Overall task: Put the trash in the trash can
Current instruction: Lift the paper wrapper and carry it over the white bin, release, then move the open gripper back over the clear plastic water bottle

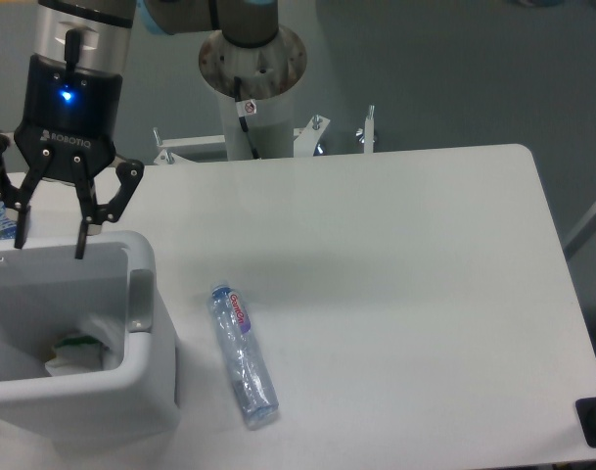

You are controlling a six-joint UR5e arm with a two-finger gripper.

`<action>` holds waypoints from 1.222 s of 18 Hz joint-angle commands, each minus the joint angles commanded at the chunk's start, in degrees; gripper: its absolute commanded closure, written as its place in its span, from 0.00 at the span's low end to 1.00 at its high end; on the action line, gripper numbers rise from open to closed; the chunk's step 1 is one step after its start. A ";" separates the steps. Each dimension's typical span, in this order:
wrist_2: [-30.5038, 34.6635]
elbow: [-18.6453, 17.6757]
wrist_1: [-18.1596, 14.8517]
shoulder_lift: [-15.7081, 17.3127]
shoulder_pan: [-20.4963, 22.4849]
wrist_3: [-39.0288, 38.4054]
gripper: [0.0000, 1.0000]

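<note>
The trash can point(141, 294) at lower left holds crumpled trash point(77, 352), the gripper point(51, 238) above it hangs wide open and empty, so the bottle point(243, 354) on the table looks next to grab.

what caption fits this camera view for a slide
Open claw above the trash can, crumpled packet inside, plastic bottle on the table.
</note>
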 joint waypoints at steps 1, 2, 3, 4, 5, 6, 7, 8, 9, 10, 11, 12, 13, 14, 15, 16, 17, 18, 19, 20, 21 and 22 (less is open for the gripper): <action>0.26 0.00 0.00 -0.09 1.49 0.00 0.00; 0.26 0.09 0.00 -0.35 3.42 -0.09 0.00; 0.26 0.09 0.00 -1.31 5.52 -0.09 0.00; 0.35 0.35 0.00 -2.45 7.37 0.00 0.00; 0.44 0.26 0.00 -3.85 8.52 0.17 0.00; 0.44 0.18 0.09 -5.17 9.84 0.35 0.00; 0.70 0.09 0.17 -6.58 11.07 0.52 0.00; 0.88 0.44 0.18 -8.16 12.04 0.53 0.00; 0.88 0.61 0.35 -9.65 12.92 0.70 0.00; 0.88 0.70 0.35 -10.97 13.54 1.05 0.00; 0.88 0.62 0.35 -11.94 14.06 1.58 0.00; 0.88 0.44 0.35 -12.74 14.42 2.28 0.00; 0.88 0.09 0.35 -13.35 14.68 3.33 0.00; 0.88 0.00 0.35 -14.23 14.77 4.64 0.00; 0.97 -0.09 0.09 -15.02 14.86 5.96 0.00; 1.66 -0.35 0.00 -15.81 14.86 7.37 0.00; 3.15 -0.87 0.09 -16.60 14.86 8.95 0.00; 4.82 -1.49 0.26 -17.40 14.77 10.09 0.00; 5.88 -1.76 0.35 -18.19 14.77 10.45 0.00; 6.41 -1.85 0.53 -19.06 14.69 10.46 0.00; 6.59 -1.85 0.79 -19.94 14.60 10.28 0.00; 6.59 -1.93 2.27 -20.74 14.42 10.28 0.00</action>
